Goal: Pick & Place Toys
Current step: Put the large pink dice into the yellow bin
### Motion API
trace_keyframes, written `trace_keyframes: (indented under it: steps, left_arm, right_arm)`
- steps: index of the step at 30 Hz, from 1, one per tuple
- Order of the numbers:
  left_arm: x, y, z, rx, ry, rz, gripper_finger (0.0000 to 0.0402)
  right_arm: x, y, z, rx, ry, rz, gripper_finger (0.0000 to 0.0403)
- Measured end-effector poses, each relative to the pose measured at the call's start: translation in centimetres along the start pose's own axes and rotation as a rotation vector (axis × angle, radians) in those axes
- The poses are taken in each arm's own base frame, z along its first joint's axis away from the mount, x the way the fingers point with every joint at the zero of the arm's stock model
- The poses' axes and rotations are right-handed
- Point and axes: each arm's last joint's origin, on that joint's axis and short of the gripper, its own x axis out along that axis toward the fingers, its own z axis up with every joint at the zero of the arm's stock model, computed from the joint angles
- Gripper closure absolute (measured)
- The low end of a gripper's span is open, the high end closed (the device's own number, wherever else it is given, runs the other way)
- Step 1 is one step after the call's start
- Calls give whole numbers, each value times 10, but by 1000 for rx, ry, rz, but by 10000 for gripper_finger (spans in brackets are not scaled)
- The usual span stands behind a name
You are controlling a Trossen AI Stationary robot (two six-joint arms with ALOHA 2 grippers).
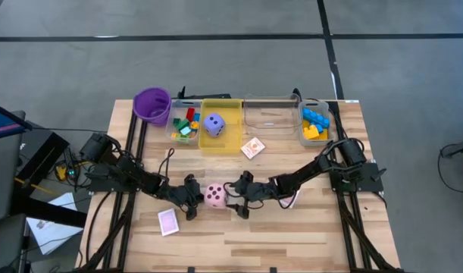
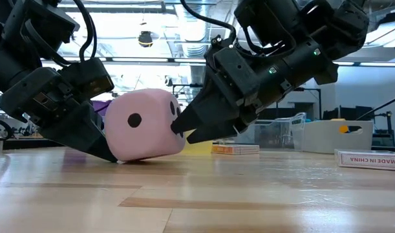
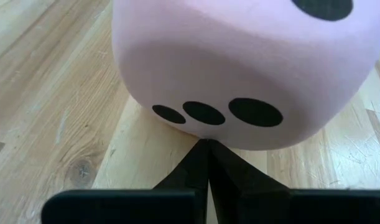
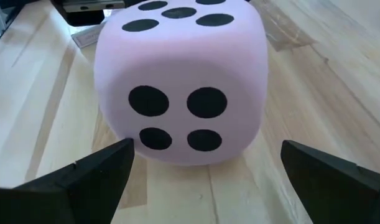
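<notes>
Purple cup (image 1: pixel 151 105), yellow bin (image 1: pixel 222 139), seemingly clear bins (image 1: pixel 270 114)

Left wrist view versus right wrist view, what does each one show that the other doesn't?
Only the left wrist view shows the left end effector, its fingers shut together and its tip at the pink foam die's lower edge beneath a row of three dots. Only the right wrist view shows the right end effector open, facing a four-dot face. Both show the die on the wooden table.

I'm seeing a pale pink die (image 1: pixel 214 196) with black dots between my two dark grippers. Beyond them I'm looking at a purple die (image 1: pixel 214 123) with dark dots in a yellow bin (image 1: pixel 222 142) and a purple cup (image 1: pixel 151 105).
</notes>
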Motion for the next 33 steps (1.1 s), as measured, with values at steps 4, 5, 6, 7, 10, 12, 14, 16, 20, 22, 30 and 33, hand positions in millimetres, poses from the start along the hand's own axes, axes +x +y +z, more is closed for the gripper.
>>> trace_keyframes:
  steps: [4,5,6,7,10,12,14,16,20,22,30,33]
  left_arm:
    - [0,0,0,0,0,0,400]
    - [0,0,0,0,0,0,400]
    - [0,0,0,0,0,0,401]
    - [0,0,0,0,0,0,401]
    - [0,0,0,0,0,0,400]
    - [0,0,0,0,0,0,400]
    - [0,0,0,0,0,0,401]
    - [0,0,0,0,0,0,400]
    - [0,0,0,-1,-1,1,401]
    - [0,0,0,-2,-4,7,401]
    - [0,1,0,-27,-12,21,401]
    - [0,1,0,-30,-12,21,401]
  right_arm:
    - [0,1,-1,-12,16,33,4]
    - [0,1,-1,-17,23,48,4]
    - [0,1,-1,-17,27,58,4]
    - [0,2,-1,-18,30,67,4]
    - [0,2,-1,-19,31,72,4]
    - [0,2,-1,-19,32,72,4]
    - [0,2,-1,-19,31,72,4]
    - [0,2,0,-13,18,77,4]
    - [0,5,6,6,-36,96,4]
    - [0,5,8,13,-56,102,4]
    - [-1,4,9,43,-83,33,4]
    - [-1,3,9,50,-93,11,4]
